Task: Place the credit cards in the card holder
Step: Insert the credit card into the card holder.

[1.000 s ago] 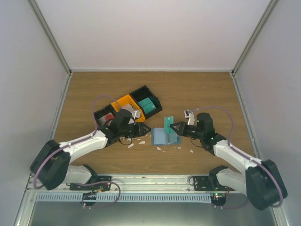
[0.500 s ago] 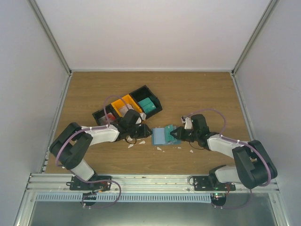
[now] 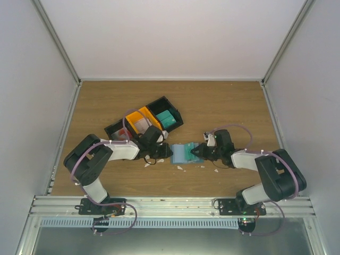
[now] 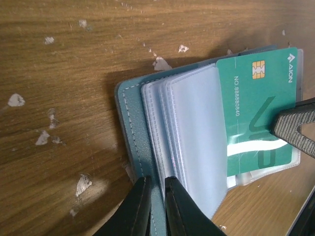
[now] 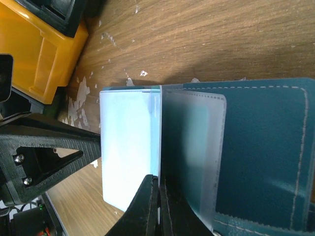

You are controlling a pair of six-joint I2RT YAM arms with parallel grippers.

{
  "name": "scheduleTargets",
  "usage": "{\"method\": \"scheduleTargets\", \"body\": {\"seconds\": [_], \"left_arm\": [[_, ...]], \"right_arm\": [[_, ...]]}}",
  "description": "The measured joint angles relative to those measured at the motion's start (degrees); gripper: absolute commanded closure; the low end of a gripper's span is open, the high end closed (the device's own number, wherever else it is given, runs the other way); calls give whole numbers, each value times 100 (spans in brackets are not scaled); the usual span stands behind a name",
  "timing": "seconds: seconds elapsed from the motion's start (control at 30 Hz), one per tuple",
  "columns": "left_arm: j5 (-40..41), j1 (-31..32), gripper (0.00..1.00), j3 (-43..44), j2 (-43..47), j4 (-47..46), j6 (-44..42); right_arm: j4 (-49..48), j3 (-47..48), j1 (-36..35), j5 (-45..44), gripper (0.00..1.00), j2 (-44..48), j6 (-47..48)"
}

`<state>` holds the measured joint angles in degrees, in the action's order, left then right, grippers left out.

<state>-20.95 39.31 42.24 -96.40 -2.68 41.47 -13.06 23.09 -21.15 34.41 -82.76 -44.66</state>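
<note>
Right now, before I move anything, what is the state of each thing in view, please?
card holder, lying open on the table, clear sleeves fanned.
credit card, green, chip side up, partly tucked among the sleeves.
left hand, closing on the card holder's edge.
right hand, shut on the credit card's edge.
bins, upright, open-topped, items inside.
white scraps, scattered loose on the table.

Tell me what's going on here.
The left gripper is closing on the cover edge of the blue card holder, which lies open in the middle of the table. The right gripper holds a green card that looks partly slid into one of the holder's clear sleeves.
</note>
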Motion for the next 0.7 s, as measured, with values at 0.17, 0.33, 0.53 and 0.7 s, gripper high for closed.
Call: {"method": "scheduleTargets", "body": {"seconds": [0.17,0.33,0.53,0.7], "left_arm": [[0,48,92,9,-101,-35,0],[33,72,96,20,-131,-50,2],[59,85,98,37,-149,-50,4],[96,111,98,59,-153,-42,7]], "right_arm": [[-160,0,24,116,99,-201,-87],[-341,-15,39,269,99,-308,-179],[-498,-74,63,426,98,-350,-238],[-612,-275,63,538,98,-319,-326]]}}
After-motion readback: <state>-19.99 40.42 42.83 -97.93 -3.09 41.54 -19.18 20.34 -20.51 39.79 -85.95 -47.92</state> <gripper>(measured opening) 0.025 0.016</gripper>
